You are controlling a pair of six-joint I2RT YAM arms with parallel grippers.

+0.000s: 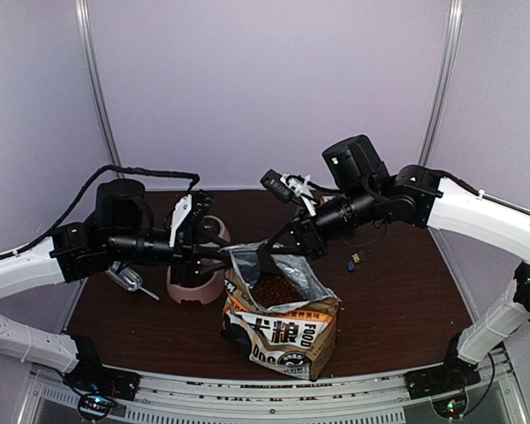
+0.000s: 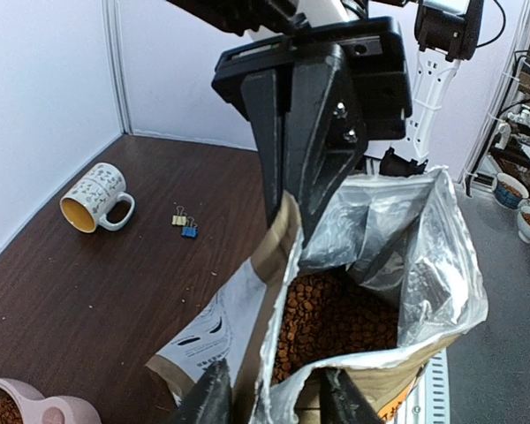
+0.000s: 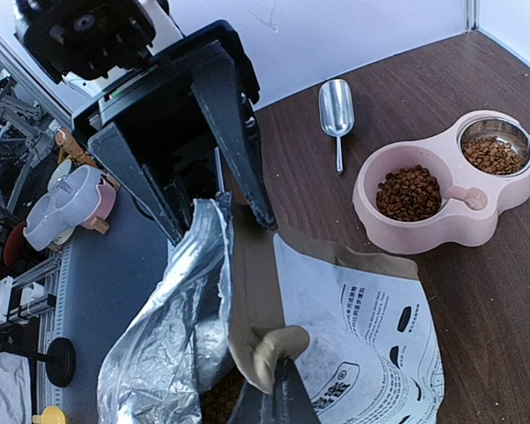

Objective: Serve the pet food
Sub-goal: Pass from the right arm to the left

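The kraft-brown dog-food bag [image 1: 283,327] stands open at the table's front centre, foil lining showing. The pet food [image 1: 278,287] fills it, and shows as dark brown kibble in the left wrist view [image 2: 336,318]. More kibble lies in both cups of the pink double bowl [image 3: 409,193]. My right gripper [image 3: 274,402] is shut on a folded bit of the bag's far rim; it also shows in the left wrist view [image 2: 287,208]. My left gripper [image 2: 278,402] is open, its fingers [image 2: 212,397] straddling the bag's left rim.
The silver scoop [image 3: 336,102] lies on the table left of the pink bowl [image 1: 194,287] and the bag. A patterned mug [image 2: 93,196] lies on its side at the back, with small binder clips [image 2: 184,226] near it. Cabin walls close in behind.
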